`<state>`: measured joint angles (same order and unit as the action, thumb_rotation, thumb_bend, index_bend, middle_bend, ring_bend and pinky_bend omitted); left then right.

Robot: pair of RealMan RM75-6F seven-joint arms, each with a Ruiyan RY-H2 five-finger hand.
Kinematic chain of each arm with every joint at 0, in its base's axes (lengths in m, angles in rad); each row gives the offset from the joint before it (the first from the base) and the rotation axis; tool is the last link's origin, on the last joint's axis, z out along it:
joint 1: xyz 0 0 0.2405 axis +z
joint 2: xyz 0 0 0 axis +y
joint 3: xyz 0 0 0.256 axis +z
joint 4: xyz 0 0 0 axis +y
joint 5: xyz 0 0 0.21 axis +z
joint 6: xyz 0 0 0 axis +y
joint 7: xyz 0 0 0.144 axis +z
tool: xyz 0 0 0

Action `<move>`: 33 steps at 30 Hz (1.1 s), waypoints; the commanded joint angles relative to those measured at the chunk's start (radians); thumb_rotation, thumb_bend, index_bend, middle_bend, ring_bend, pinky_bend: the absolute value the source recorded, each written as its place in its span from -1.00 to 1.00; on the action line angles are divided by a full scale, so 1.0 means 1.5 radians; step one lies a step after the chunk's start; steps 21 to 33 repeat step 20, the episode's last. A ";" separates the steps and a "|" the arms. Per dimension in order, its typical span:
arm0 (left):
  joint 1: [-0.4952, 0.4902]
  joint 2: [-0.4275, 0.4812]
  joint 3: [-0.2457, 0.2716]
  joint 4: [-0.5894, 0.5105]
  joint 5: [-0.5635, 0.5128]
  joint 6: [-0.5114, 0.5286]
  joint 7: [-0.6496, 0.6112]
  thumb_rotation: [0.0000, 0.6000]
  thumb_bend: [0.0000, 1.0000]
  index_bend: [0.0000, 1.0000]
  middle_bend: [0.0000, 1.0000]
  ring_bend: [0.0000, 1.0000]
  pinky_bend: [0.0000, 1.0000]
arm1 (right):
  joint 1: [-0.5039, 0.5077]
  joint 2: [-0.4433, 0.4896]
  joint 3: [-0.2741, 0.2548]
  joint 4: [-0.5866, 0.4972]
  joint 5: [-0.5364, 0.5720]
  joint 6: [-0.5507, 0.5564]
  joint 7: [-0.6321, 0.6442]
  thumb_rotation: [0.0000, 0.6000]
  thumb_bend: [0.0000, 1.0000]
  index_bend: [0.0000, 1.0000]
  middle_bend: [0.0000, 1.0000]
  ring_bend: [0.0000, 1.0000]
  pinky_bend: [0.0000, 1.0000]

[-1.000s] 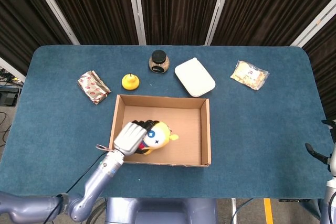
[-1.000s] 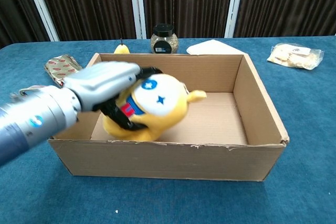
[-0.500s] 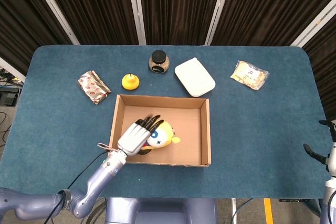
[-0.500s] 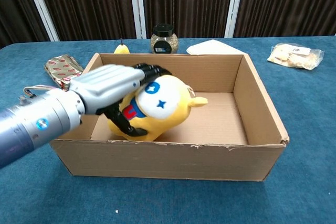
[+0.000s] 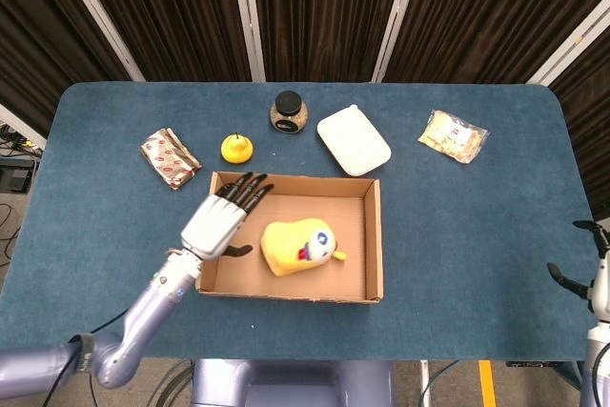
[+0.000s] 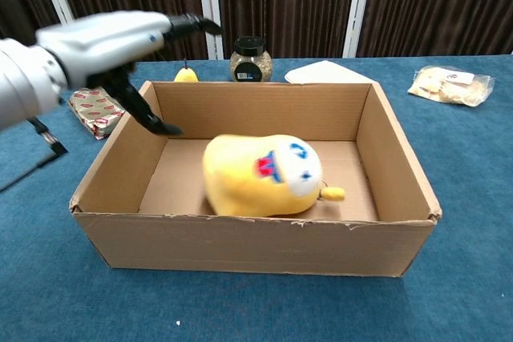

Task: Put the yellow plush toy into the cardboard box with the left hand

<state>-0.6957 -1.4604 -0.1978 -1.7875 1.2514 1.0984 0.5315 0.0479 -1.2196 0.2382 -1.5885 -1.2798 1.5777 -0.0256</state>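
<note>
The yellow plush toy (image 5: 297,246) (image 6: 263,175) lies on its side on the floor of the open cardboard box (image 5: 375,235) (image 6: 393,158), its face turned toward the right wall. My left hand (image 5: 219,220) (image 6: 108,38) hovers above the box's left wall with its fingers spread, holding nothing and clear of the toy. Of my right hand (image 5: 583,283) the dark fingers and the wrist show at the far right edge of the head view; its fingers reach inward to the left.
Behind the box stand a yellow pear-shaped object (image 5: 236,148), a dark-lidded jar (image 5: 288,111) (image 6: 249,59) and a white lidded container (image 5: 354,140). A red-and-silver snack packet (image 5: 170,157) lies at the left, a clear bag of snacks (image 5: 454,135) at the back right.
My left hand let go of the toy, rose and drew back to the left. The toy dropped to the box floor and rolled over to the right.
</note>
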 commanded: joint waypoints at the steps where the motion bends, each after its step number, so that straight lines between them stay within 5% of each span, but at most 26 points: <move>1: 0.048 0.124 0.015 -0.093 0.037 0.045 -0.006 1.00 -0.98 -0.88 -1.00 -1.00 -0.56 | 0.001 0.002 -0.006 -0.001 -0.010 -0.003 -0.002 1.00 -1.00 -0.37 -0.83 -1.00 -1.00; 6: 0.138 0.278 0.072 -0.141 0.077 0.104 -0.065 1.00 -0.97 -0.88 -1.00 -1.00 -0.55 | 0.005 0.004 -0.022 0.000 -0.038 -0.006 -0.018 1.00 -1.00 -0.37 -0.83 -1.00 -1.00; 11: 0.222 0.355 0.133 -0.121 0.123 0.162 -0.140 1.00 -0.95 -0.87 -1.00 -1.00 -0.55 | 0.008 0.006 -0.034 -0.003 -0.060 -0.009 -0.026 1.00 -1.00 -0.37 -0.83 -1.00 -1.00; 20: 0.319 0.319 0.170 -0.001 0.125 0.240 -0.172 1.00 -0.93 -0.87 -1.00 -1.00 -0.56 | 0.014 0.009 -0.056 0.002 -0.102 -0.012 -0.047 1.00 -1.00 -0.37 -0.83 -1.00 -1.00; 33: 0.319 0.319 0.170 -0.001 0.125 0.240 -0.172 1.00 -0.93 -0.87 -1.00 -1.00 -0.56 | 0.014 0.009 -0.056 0.002 -0.102 -0.012 -0.047 1.00 -1.00 -0.37 -0.83 -1.00 -1.00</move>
